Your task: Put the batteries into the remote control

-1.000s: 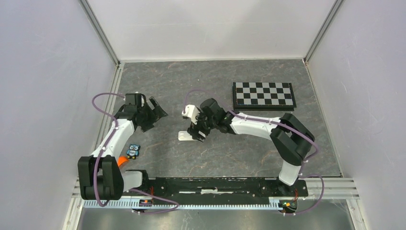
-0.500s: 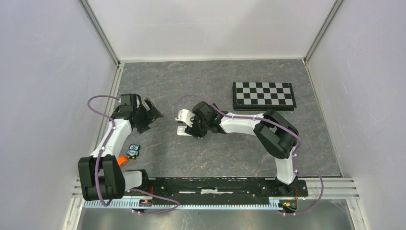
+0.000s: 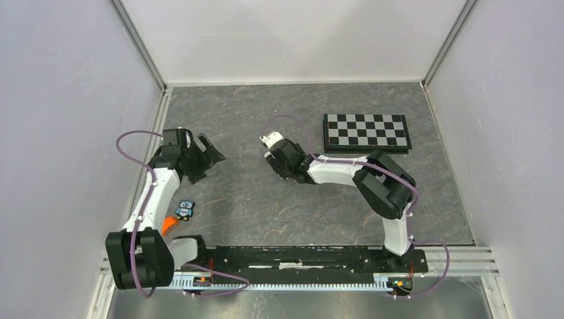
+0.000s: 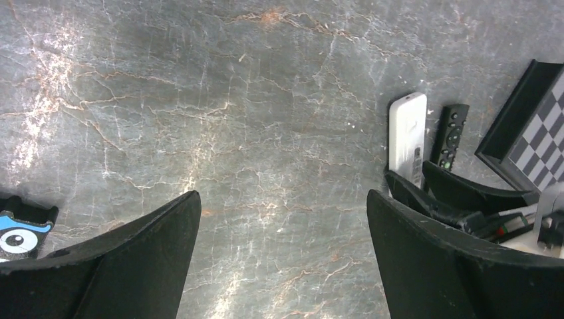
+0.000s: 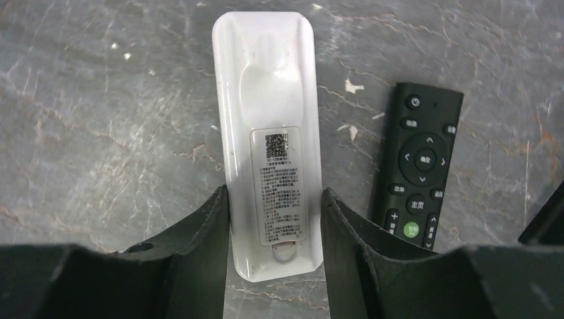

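A white remote (image 5: 269, 113) lies back side up, its label facing me, and it also shows in the left wrist view (image 4: 407, 136). My right gripper (image 5: 274, 193) is shut on its near end, one finger against each long side. In the top view my right gripper (image 3: 281, 159) hides the remote. My left gripper (image 3: 213, 153) is open and empty over bare table, left of the remote, and shows in its own wrist view (image 4: 282, 199). No battery is clearly seen. An orange bit (image 3: 167, 224) peeks out beside the left arm, and I cannot tell what it is.
A black remote (image 5: 420, 173) lies buttons up just right of the white one, also in the left wrist view (image 4: 451, 136). A folded chessboard (image 3: 366, 131) sits at the back right. A small blue owl-face piece (image 3: 185, 210) lies near the left arm.
My right gripper has swung toward the back and a little right, turning at the wrist, with the white remote in it. The left arm has hardly moved.
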`<act>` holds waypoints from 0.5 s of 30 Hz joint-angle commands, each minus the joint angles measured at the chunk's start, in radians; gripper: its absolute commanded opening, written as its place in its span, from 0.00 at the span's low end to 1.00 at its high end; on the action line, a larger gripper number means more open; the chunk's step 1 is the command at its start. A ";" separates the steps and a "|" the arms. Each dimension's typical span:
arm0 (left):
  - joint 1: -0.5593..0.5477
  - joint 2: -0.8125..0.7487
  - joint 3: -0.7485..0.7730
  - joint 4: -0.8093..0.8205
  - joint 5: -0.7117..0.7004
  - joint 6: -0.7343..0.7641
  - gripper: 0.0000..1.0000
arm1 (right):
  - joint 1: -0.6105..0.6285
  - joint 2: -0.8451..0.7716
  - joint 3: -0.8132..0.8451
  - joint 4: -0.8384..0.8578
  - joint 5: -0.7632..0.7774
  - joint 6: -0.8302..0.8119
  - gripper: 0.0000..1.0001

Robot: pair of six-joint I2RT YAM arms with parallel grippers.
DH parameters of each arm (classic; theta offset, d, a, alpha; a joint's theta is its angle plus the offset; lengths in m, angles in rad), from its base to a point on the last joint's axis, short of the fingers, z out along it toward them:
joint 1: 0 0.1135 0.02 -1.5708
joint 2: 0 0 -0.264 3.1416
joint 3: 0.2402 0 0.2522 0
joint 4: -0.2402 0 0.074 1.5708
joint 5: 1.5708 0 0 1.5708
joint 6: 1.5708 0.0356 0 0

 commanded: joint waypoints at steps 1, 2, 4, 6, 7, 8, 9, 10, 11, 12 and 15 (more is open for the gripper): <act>0.004 -0.057 0.039 -0.052 0.039 0.035 1.00 | -0.010 -0.024 0.039 -0.083 0.129 0.212 0.31; 0.004 -0.068 0.039 -0.067 0.041 0.035 1.00 | -0.012 -0.016 0.044 -0.101 0.116 0.228 0.32; 0.004 -0.089 0.037 -0.097 0.045 0.024 1.00 | -0.012 -0.025 0.026 -0.112 0.103 0.262 0.34; 0.004 -0.115 0.036 -0.127 0.059 0.011 1.00 | -0.012 -0.040 -0.003 -0.096 0.089 0.273 0.44; 0.004 -0.129 0.036 -0.140 0.071 0.003 1.00 | -0.012 -0.047 -0.005 -0.102 0.094 0.273 0.53; 0.004 -0.142 0.038 -0.147 0.089 0.000 1.00 | -0.012 -0.055 -0.012 -0.100 0.091 0.260 0.61; 0.004 -0.157 0.040 -0.151 0.109 -0.004 1.00 | -0.012 -0.068 -0.016 -0.096 0.086 0.252 0.67; 0.004 -0.168 0.041 -0.151 0.124 -0.010 1.00 | -0.012 -0.082 -0.024 -0.089 0.086 0.241 0.71; 0.004 -0.183 0.042 -0.151 0.143 -0.014 1.00 | -0.012 -0.104 -0.032 -0.078 0.080 0.223 0.75; 0.004 -0.194 0.045 -0.155 0.159 -0.014 1.00 | -0.012 -0.123 -0.035 -0.074 0.078 0.213 0.76; 0.004 -0.217 0.069 -0.193 0.170 -0.003 1.00 | -0.011 -0.217 -0.066 -0.059 0.037 0.189 0.81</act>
